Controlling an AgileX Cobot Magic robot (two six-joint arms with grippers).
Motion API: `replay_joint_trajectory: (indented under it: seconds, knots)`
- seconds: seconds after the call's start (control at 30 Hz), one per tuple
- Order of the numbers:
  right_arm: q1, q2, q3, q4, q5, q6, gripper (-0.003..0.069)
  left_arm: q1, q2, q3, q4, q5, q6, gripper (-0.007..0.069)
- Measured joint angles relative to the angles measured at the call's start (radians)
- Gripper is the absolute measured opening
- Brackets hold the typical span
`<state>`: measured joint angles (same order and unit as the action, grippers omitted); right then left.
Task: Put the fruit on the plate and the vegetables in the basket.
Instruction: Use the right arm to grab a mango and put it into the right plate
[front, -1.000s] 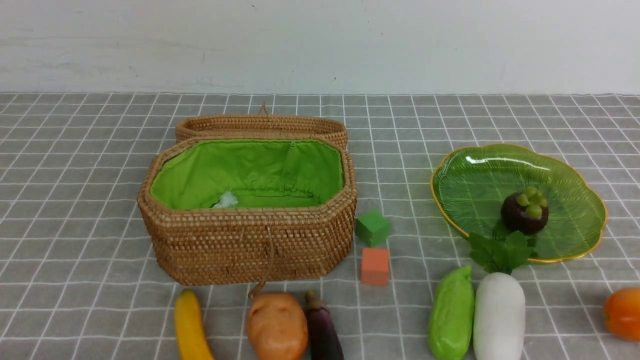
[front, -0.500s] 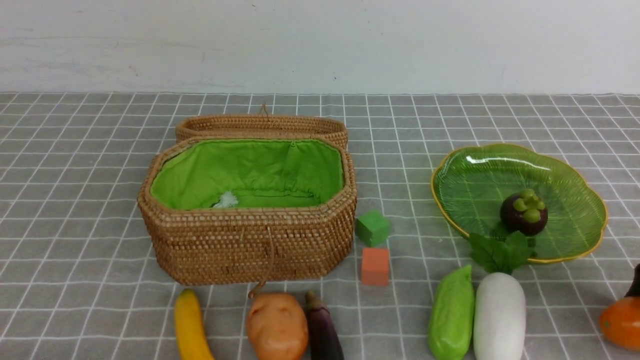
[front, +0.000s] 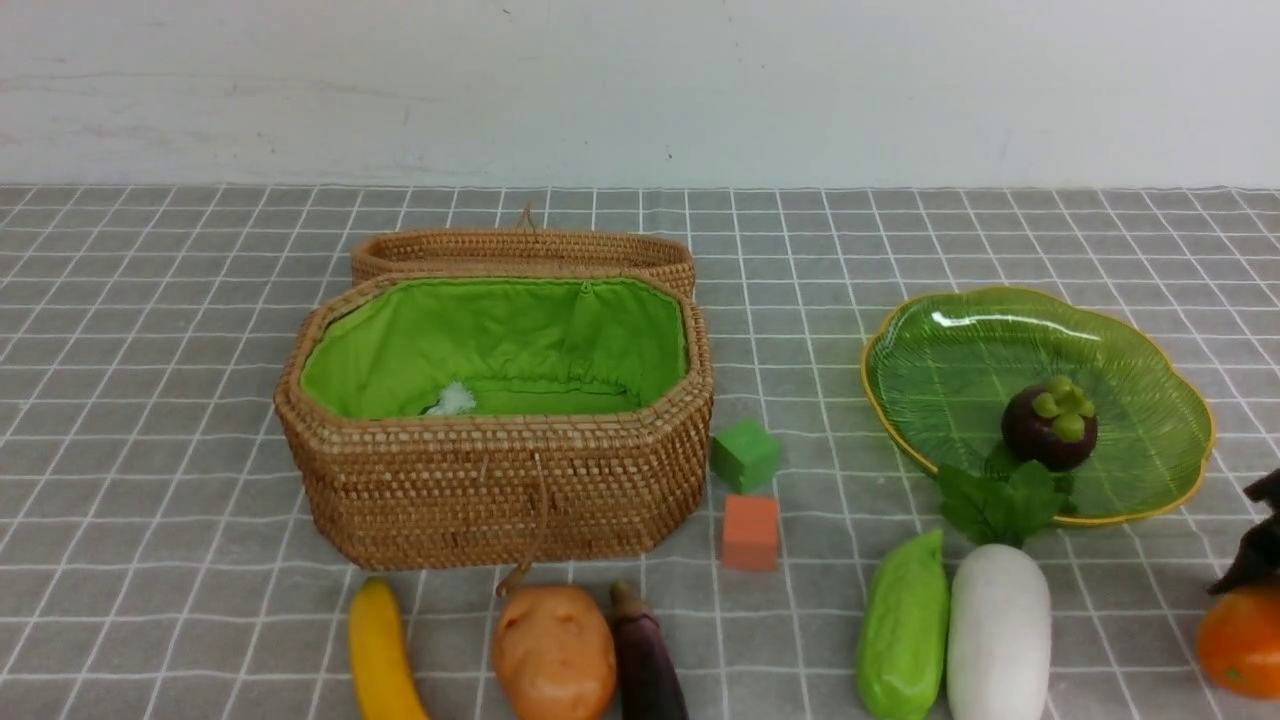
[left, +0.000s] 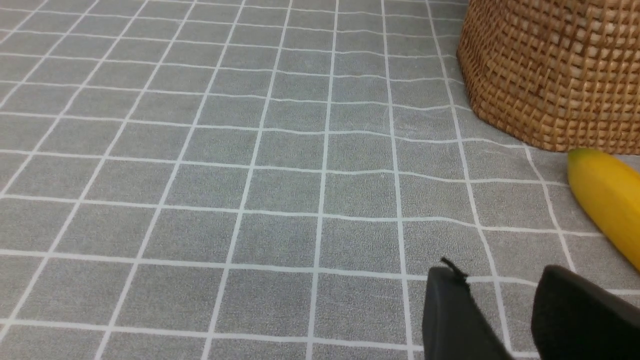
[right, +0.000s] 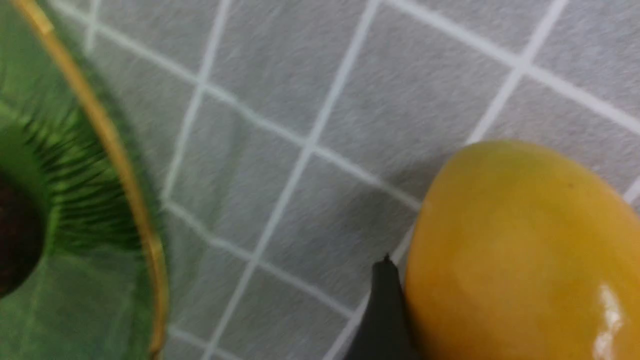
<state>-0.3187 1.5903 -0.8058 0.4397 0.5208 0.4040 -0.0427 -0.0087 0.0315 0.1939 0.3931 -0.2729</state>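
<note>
The mangosteen (front: 1050, 425) lies in the green plate (front: 950, 350). The orange mango (front: 1240, 640) rests on the cloth at the right edge. My right gripper (front: 1250, 585) is down over it; one finger (right: 384, 295) touches the mango's (right: 520, 250) side, the other is hidden, and the jaws stand wide. The banana (front: 380, 655), potato (front: 553, 650) and eggplant (front: 645, 660) lie in front of the open basket (front: 500, 490). The gourd (front: 903, 630) and radish (front: 998, 630) lie before the plate. My left gripper (left: 500, 280) is open and empty near the banana (left: 607, 200).
A green cube (front: 745, 455) and an orange cube (front: 750, 533) sit between basket and plate. The radish leaves (front: 1000, 500) overlap the plate's front rim. The basket lid (front: 520, 250) lies open behind it. A bit of white fluff (front: 452, 400) lies inside the basket.
My right gripper has come into the front view at the right edge and moved in over the mango, which shifted slightly. The mangosteen rocked a little in the plate.
</note>
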Motion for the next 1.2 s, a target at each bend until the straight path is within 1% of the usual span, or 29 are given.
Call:
replay_joint_trajectory:
  seconds: [0.07,0.1,0.13,0.17,0.23,0.27,0.3,0.33,0.37,0.4,0.43,0.47,0.5,0.53,0.6,0.7,0.83,0.93,1.0,1.07,1.2]
  knots:
    - [0.000,-0.061,-0.037,0.110,0.000,-0.134,0.0524,0.000,0.000,0.000,0.000,0.000,0.000,0.0239]
    - [0.000,-0.091,-0.076,0.172,-0.003,-0.233,0.0524,0.000,0.000,0.000,0.000,0.000,0.000,0.0239]
    - [0.000,-0.099,-0.083,0.193,-0.004,-0.249,0.0524,0.000,0.000,0.000,0.000,0.000,0.000,0.0239]
    - [0.000,-0.113,-0.109,0.237,-0.009,-0.312,0.0524,0.000,0.000,0.000,0.000,0.000,0.000,0.0239]
    - [0.000,-0.129,-0.219,0.394,-0.047,-0.584,0.0524,0.000,0.000,0.000,0.000,0.000,0.000,0.0239]
    - [0.000,-0.128,-0.219,0.405,-0.051,-0.584,0.0524,0.000,0.000,0.000,0.001,0.000,0.000,0.0239]
    - [0.000,-0.123,-0.248,0.439,-0.058,-0.665,0.0524,0.000,0.000,0.000,0.001,0.000,0.000,0.0239]
    - [0.000,-0.105,-0.306,0.537,-0.071,-0.849,0.0524,0.000,0.000,0.000,0.001,0.000,0.000,0.0239]
    - [0.000,-0.101,-0.306,0.548,-0.072,-0.849,0.0524,0.000,0.000,0.000,0.002,0.000,0.000,0.0239]
    - [0.000,-0.064,-0.355,0.630,-0.075,-1.021,0.0524,0.000,0.000,0.000,0.002,0.000,0.000,0.0239]
    - [0.001,-0.037,-0.375,0.674,-0.077,-1.107,0.0524,0.000,0.000,0.000,0.002,0.000,0.000,0.0239]
    - [0.002,-0.031,-0.378,0.690,-0.079,-1.123,0.0524,0.000,0.000,0.000,0.002,0.000,0.000,0.0239]
    - [0.004,-0.001,-0.391,0.723,-0.086,-1.199,0.0524,0.000,0.000,0.000,0.003,0.000,0.000,0.0239]
    - [0.014,0.049,-0.398,0.765,-0.099,-1.303,0.0524,0.000,0.000,0.000,0.003,0.000,0.000,0.0239]
    - [0.030,0.124,-0.399,0.791,-0.114,-1.407,0.0524,0.000,0.000,0.000,0.003,0.000,0.000,0.0239]
    - [0.048,0.207,-0.400,0.803,-0.133,-1.463,0.0524,0.000,0.000,0.000,0.003,0.000,0.000,0.0239]
    - [0.060,0.277,-0.400,0.805,-0.150,-1.478,0.0531,0.000,0.000,0.000,0.003,0.000,0.000,0.0239]
    - [0.060,0.301,-0.400,0.807,-0.161,-1.475,0.0627,0.000,0.000,0.000,0.003,0.000,0.000,0.0239]
    - [0.060,0.297,-0.400,0.808,-0.161,-1.475,0.0668,0.000,0.000,0.000,0.003,0.000,0.000,0.0239]
    - [0.060,0.285,-0.400,0.803,-0.148,-1.475,0.0675,0.000,0.000,0.000,0.003,0.000,0.000,0.0239]
    - [0.060,0.244,-0.400,0.766,-0.084,-1.475,0.0655,0.000,0.000,0.000,0.003,0.000,0.000,0.0239]
